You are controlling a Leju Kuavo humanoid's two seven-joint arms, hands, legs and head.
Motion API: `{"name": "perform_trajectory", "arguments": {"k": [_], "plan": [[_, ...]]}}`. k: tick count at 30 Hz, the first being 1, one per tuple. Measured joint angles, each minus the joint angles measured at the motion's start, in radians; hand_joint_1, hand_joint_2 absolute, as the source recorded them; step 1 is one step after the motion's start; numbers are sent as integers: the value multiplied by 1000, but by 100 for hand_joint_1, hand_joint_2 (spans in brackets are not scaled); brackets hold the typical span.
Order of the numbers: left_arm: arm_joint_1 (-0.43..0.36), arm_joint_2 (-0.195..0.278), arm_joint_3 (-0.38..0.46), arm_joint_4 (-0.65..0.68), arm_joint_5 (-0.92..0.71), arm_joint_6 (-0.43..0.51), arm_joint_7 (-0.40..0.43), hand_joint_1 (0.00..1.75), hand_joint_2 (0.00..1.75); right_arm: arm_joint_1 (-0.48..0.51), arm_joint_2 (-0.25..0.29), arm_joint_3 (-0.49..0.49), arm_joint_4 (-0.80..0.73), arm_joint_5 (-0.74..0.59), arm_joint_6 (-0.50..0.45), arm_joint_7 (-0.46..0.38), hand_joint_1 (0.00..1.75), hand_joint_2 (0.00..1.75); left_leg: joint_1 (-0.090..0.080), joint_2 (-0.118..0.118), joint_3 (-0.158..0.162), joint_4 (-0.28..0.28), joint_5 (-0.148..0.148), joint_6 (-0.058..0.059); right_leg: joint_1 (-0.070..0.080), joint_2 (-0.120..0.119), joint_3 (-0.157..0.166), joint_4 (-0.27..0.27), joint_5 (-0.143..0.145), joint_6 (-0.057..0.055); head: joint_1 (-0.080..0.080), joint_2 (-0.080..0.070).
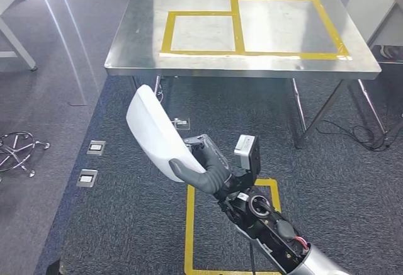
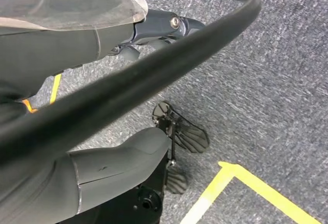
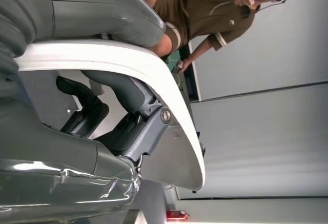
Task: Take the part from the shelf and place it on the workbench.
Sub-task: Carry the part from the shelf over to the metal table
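The right hand (image 1: pixel 209 168) grasps the curved white part (image 1: pixel 154 130), thumb on top, fingers beneath, raised above the carpet short of the steel workbench (image 1: pixel 138 36) at twelve o'clock. The left hand (image 2: pixel 77 34) hangs released.

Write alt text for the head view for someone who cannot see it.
The robot's right hand grips a curved white part above dark carpet, short of a steel workbench marked with two yellow-taped rectangles. A yellow floor outline lies beneath the arm.
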Motion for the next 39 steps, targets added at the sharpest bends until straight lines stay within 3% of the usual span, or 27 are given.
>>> {"name": "perform_trajectory", "arguments": {"k": [1,3,7,9,11,12,13,15,17,18,21,23,26,27,28,29,31,33,37,39], "plan": [[0,0,0,0,0,0,0,0,175,0,-1,-1,0,1,0,0,175,175,-1,0,6,2,-7,-6,1,-2,34,-67,29,-3,3,0],[-2,1,0,0,-1,-1,0,0,175,0,-3,-2,-3,2,-1,0,175,175,-3,0,8,5,-14,-18,7,-3,73,-139,39,-12,4,0],[-5,-1,-1,0,-4,-1,0,0,175,0,-4,-5,-8,3,-3,-1,175,175,3,4,0,28,-32,-39,10,6,88,-158,24,-34,-7,0],[-8,-1,-1,0,-5,-1,0,0,175,-3,-5,-5,-10,3,-3,-1,175,175,5,3,-58,136,-73,-47,7,5,100,-164,18,-44,-20,0],[-7,-1,-1,0,-6,-1,0,0,175,-1,-5,-6,-10,3,-3,0,175,175,5,3,-154,278,-109,-50,8,5,108,-164,9,-51,-32,0],[-5,-1,-1,0,-7,-1,0,0,175,1,-5,-6,-10,3,-3,0,175,175,5,3,-190,316,-105,-50,9,6,114,-164,4,-53,-36,0],[-2,-2,-1,0,-7,-1,0,0,175,2,-5,-6,-10,3,-3,0,175,175,5,3,-206,314,-79,-49,9,8,121,-164,-2,-53,-41,0],[0,0,-1,0,-7,-1,0,0,175,2,-6,-6,-10,3,-3,0,175,175,4,3,-176,194,19,-42,10,12,139,-164,-16,-50,-50,0],[-1,3,-1,0,-7,-1,0,0,175,2,-6,-7,-10,3,-3,0,175,175,-2,2,-127,62,79,-34,12,15,151,-165,-29,-42,-56,0],[-2,4,-1,0,-7,-1,0,0,175,1,-6,-7,-10,3,-3,0,175,175,-5,2,-113,29,85,-30,13,16,154,-168,-34,-36,-57,0],[-3,4,-1,0,-7,-1,0,0,175,1,-6,-8,-11,3,-3,-1,175,175,-4,2,-98,10,71,-18,14,15,164,-164,-38,-21,-53,0],[-2,4,-1,0,-7,-1,0,0,175,0,-7,-9,-11,3,-3,-1,175,175,-1,2,-79,4,64,-6,14,10,145,-110,-66,-13,-44,0],[-1,5,-1,0,-7,-1,0,0,175,1,-8,-10,-11,3,-3,-1,175,175,-3,3,-57,3,48,3,13,4,35,91,-144,-5,-30,0],[0,5,-1,0,-7,-1,0,0,175,3,-10,-10,-11,3,-3,-1,175,175,-4,2,-50,3,41,3,13,4,2,137,-154,-3,-26,0],[1,5,-1,0,-7,-1,0,0,175,5,-11,-10,-10,3,-3,0,175,175,-4,2,-40,3,34,2,13,4,-16,145,-142,-3,-22,0],[1,4,-1,0,-7,-1,0,0,175,6,-11,-10,-10,3,-3,0,175,175,-4,1,-28,3,26,1,13,4,-12,112,-109,-5,-17,0],[2,4,-2,0,-7,-1,0,0,175,7,-12,-10,-10,3,-3,-1,175,175,-4,1,-1,3,8,-3,14,2,31,-28,-13,-13,-7,0],[0,3,-2,0,-7,-1,0,0,175,6,-14,-11,-10,3,-3,-1,175,175,-5,0,12,2,-7,-12,20,-1,65,-133,27,-25,-2,0],[-1,-1,-2,0,-7,-1,0,0,175,4,-15,-14,-14,3,-3,-1,175,175,-3,2,16,29,-12,-34,23,2,97,-176,30,-50,-5,0],[-4,-2,-2,0,-7,-2,0,0,175,0,-15,-16,-16,4,-3,-1,175,175,-1,1,-30,114,-31,-42,19,2,119,-185,28,-58,-14,0]]}}
